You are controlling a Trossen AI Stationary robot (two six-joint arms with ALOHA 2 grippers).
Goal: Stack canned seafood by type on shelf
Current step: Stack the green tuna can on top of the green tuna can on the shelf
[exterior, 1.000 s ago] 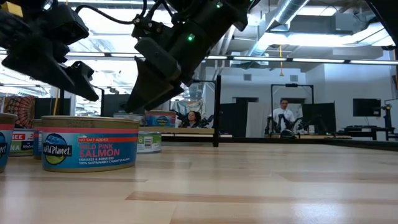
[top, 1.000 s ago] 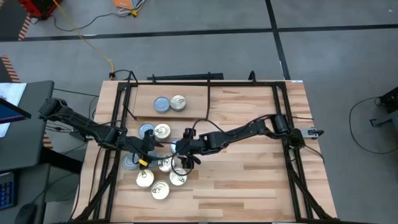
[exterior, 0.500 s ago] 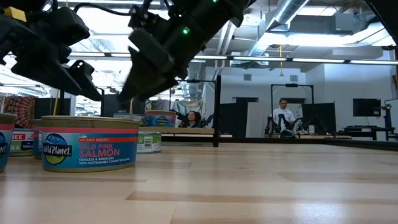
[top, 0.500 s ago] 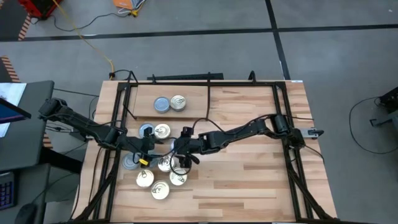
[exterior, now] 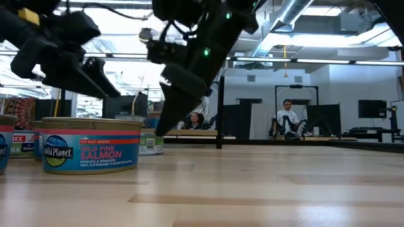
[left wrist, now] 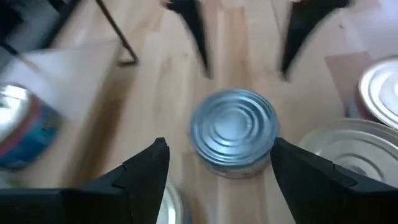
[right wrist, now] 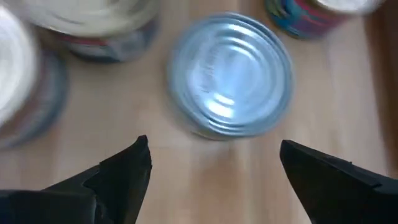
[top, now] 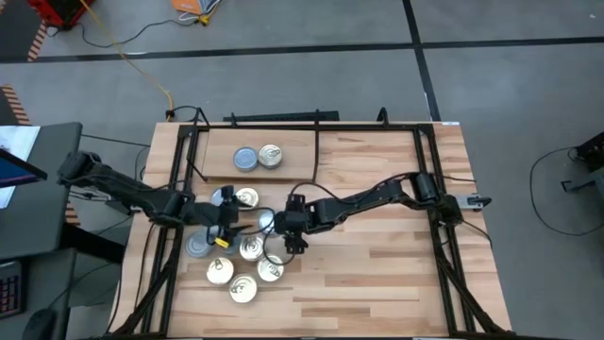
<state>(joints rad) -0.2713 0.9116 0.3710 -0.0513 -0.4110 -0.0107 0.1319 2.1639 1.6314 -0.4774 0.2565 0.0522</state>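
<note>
Your left gripper [top: 229,215] and right gripper [top: 283,225], jaws wide and empty, flank the bluish-grey tin [top: 265,220] from nine and three o'clock on the worktop [top: 377,274], its matching tin waiting on the shelf [top: 293,154] at twelve.

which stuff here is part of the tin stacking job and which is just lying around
Job:
- loose tins clustered on the table
- two tins already on the shelf
- bluish tin between both open grippers

Lying about:
- orange object and cables on the floor
- people in the room behind
</note>
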